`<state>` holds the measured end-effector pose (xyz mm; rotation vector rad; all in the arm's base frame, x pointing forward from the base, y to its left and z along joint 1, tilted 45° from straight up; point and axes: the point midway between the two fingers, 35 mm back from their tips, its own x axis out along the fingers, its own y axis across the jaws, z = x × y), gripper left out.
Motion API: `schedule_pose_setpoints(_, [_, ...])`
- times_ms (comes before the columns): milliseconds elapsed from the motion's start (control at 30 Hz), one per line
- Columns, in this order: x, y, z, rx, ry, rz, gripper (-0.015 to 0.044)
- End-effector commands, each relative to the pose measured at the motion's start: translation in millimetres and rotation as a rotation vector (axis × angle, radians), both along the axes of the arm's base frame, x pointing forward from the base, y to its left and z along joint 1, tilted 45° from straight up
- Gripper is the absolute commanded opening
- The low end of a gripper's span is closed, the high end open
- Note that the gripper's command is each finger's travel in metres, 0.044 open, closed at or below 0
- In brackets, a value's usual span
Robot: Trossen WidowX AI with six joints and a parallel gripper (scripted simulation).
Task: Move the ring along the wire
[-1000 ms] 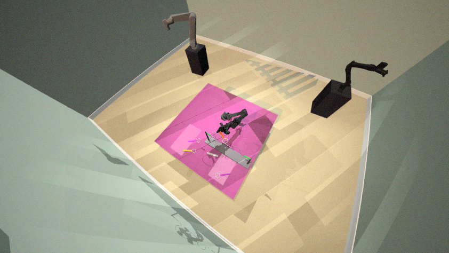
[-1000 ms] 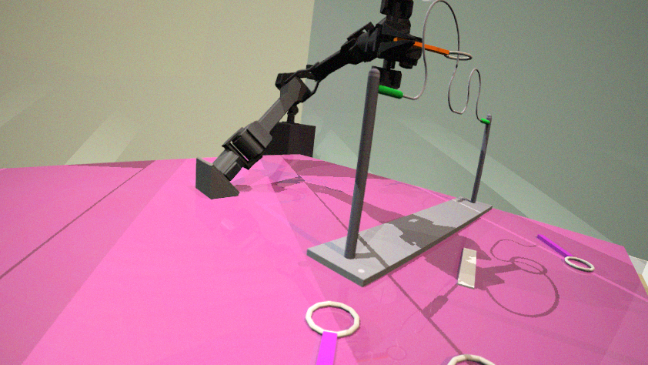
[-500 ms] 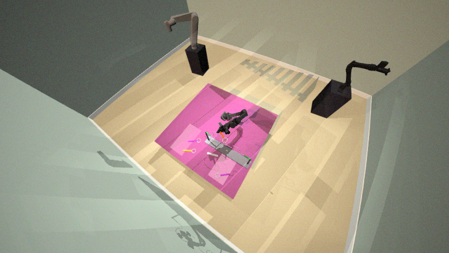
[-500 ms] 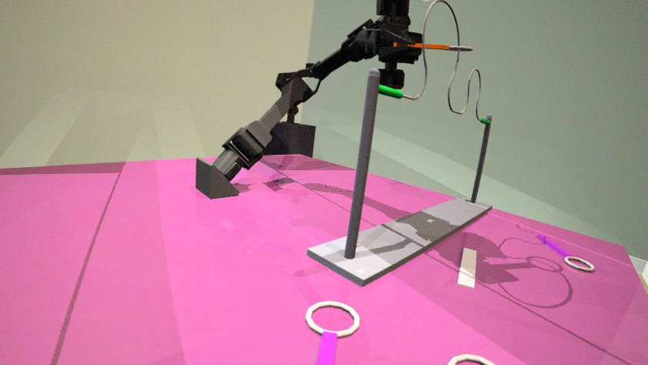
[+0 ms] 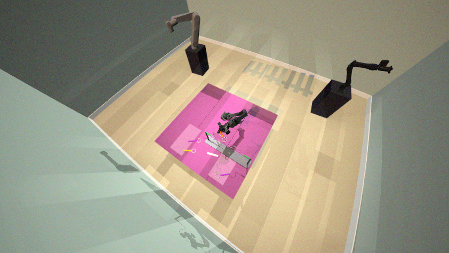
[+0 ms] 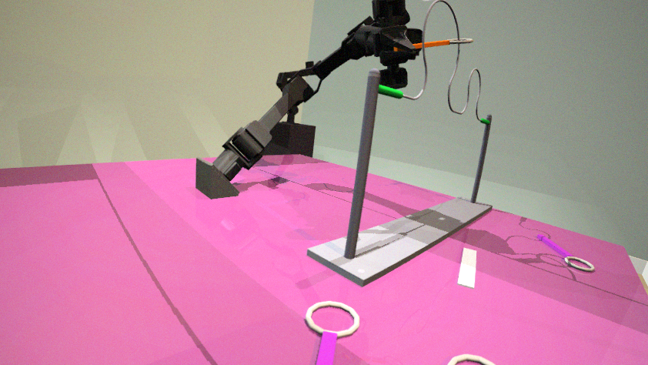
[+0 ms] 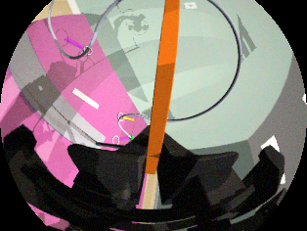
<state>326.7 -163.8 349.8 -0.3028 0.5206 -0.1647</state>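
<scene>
1. Gripper (image 6: 399, 47) is up high, above the near post (image 6: 362, 159), fingers clenched on the orange handle (image 6: 430, 44) at its near end
2. Handle sticks out roughly level w/ the ring (image 6: 461, 40) at its far tip; ring sits on the tall first loop of the grey wire (image 6: 456, 63), wire appears to run thru it (can't tell if they touch, too small)
3. Wrist view: handle (image 7: 164, 86) runs up the middle from betw. the dark fingers, wire loop shows as a big thin curve behind it
4. Green part by near post (image 6: 389, 91) is below & left of the ring; green part by far post (image 6: 485, 121) is lower, to the right, well apart from the ring
5. Both posts stand on a grey base plate (image 6: 372, 267) on the pink mat (image 6: 113, 272)
6. On the mat lie spare rings w/ purple handles (image 6: 555, 246) (image 6: 327, 346), plus a white strip (image 6: 467, 266) just beside the plate
7. Top view: yellow-handled ring (image 5: 188, 150) left of the plate; two other arms on dark pedestals (image 5: 197, 59) (image 5: 329, 99) stand off the mat
</scene>
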Motion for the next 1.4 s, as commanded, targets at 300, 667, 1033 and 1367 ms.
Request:
schedule_pose_setpoints(300, [1.2,5.9,-0.7,0.16,-0.033,0.006,-0.015])
schedule_pose_setpoints(667, [2.3,11.0,-1.7,0.295,-0.059,0.009,-0.015])
schedule_pose_setpoints(1033, [3.4,16.2,-1.9,0.43,-0.084,0.013,-0.015])
schedule_pose_setpoints(1367, [4.3,20.9,-1.5,0.552,-0.108,0.016,-0.015])
